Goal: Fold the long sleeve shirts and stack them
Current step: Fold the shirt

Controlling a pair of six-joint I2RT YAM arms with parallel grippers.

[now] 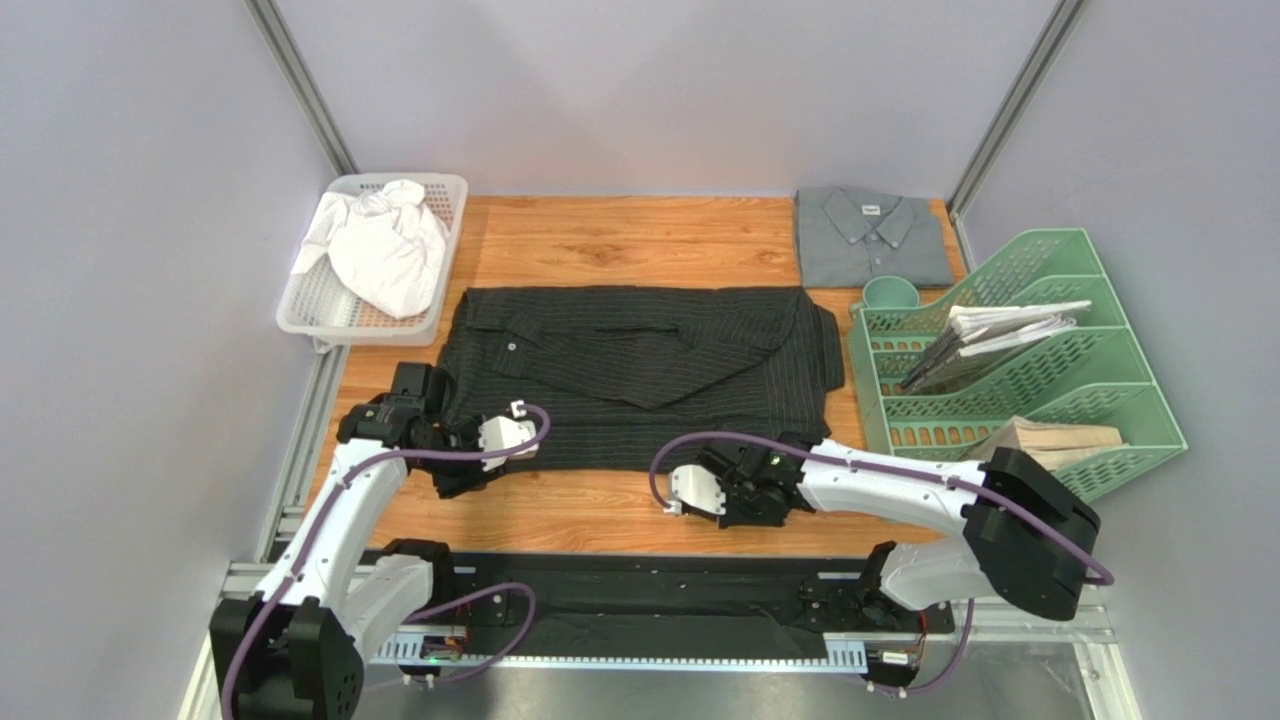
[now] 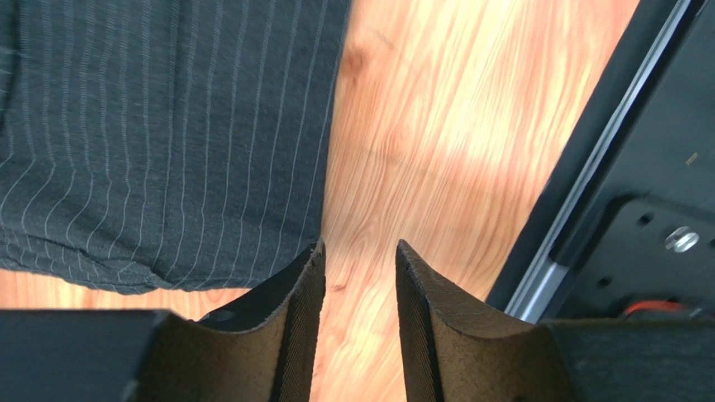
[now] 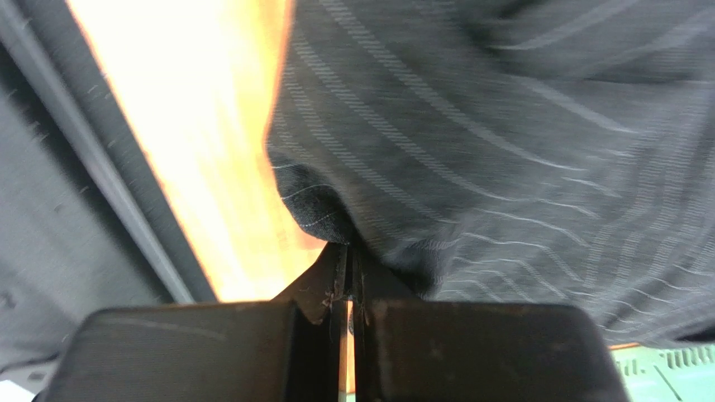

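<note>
The black pinstriped shirt lies spread across the middle of the wooden table. The plain grey shirt lies folded at the back right, collar up. My left gripper hangs at the black shirt's front left corner. In the left wrist view it is open and empty over bare wood, with the shirt's edge just beside its left finger. My right gripper is at the shirt's front edge. In the right wrist view it is shut on a pinch of the black cloth.
A white basket with a crumpled white cloth stands at the back left. A green file tray with papers stands at the right. A black rail runs along the table's near edge.
</note>
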